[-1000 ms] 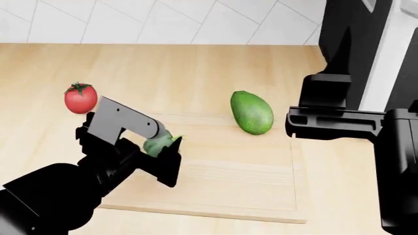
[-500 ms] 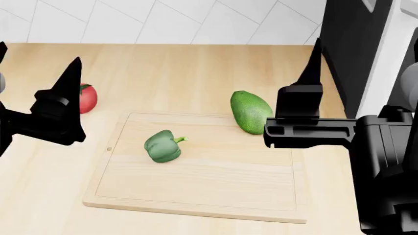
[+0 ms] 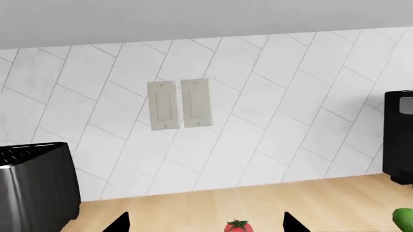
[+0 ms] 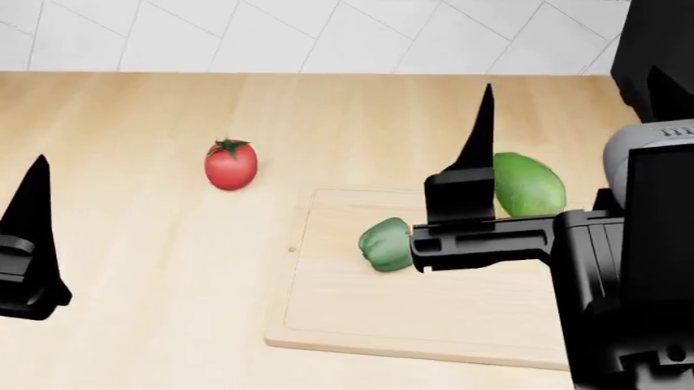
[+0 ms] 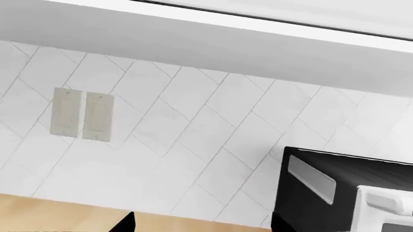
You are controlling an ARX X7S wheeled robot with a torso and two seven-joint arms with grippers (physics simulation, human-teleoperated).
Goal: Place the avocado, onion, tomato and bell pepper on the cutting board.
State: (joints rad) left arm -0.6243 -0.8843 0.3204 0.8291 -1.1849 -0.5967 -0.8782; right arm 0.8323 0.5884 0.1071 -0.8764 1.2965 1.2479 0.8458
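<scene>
White diagonal tiles back a pale wood countertop (image 4: pixel 152 244) that fills the head view. Largest on it is the cutting board (image 4: pixel 423 313), lying toward five o'clock of the scene, its right part hidden behind the right arm. Next in size, the avocado (image 4: pixel 531 185) rests at the board's two o'clock corner, partly masked by the right gripper (image 4: pixel 474 199). That gripper hangs above the board holding nothing; only one dark finger shows clearly here, and the right wrist view catches just two finger edges well apart at its lower border, so it seems spread. The left gripper (image 3: pixel 205 223) sits out at nine o'clock, off the board; its wrist view shows two fingertips wide apart with nothing between them. Beside the right gripper's body, the bell pepper (image 4: pixel 385 244) lies on the board near its eleven o'clock corner. Smallest, the tomato (image 4: pixel 230 163) stands on bare counter at ten o'clock from the board, well apart from it.
</scene>
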